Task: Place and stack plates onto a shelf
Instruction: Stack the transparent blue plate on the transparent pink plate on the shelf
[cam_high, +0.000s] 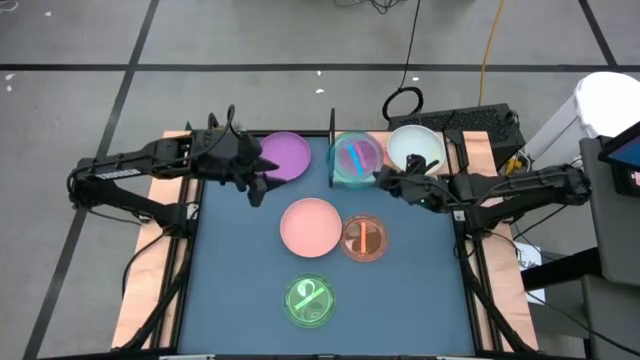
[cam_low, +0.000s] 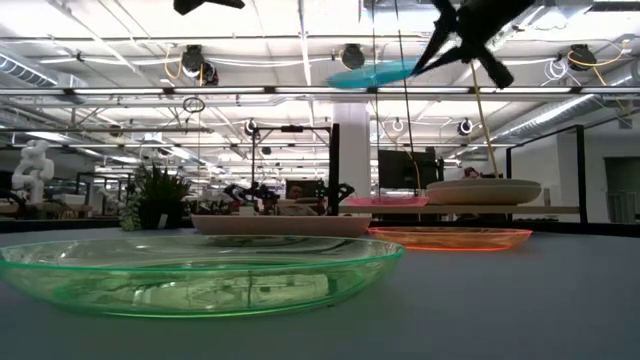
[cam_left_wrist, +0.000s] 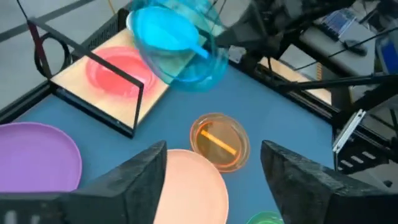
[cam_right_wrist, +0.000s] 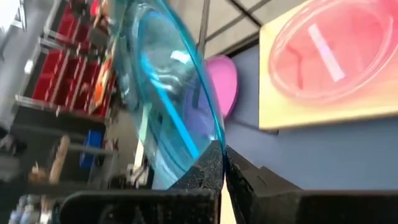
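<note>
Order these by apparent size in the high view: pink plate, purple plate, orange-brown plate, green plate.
1. pink plate and purple plate: look alike, and the left arm hides part of the purple one, so unranked.
2. green plate and orange-brown plate: clearly smaller, about equal.

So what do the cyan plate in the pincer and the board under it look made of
The round cyan plate, clamped by the right pincer, looks like clear glossy plastic: the room shows through it. The flat rectangular board looks like pale, matte wood, though it could be laminate.
</note>
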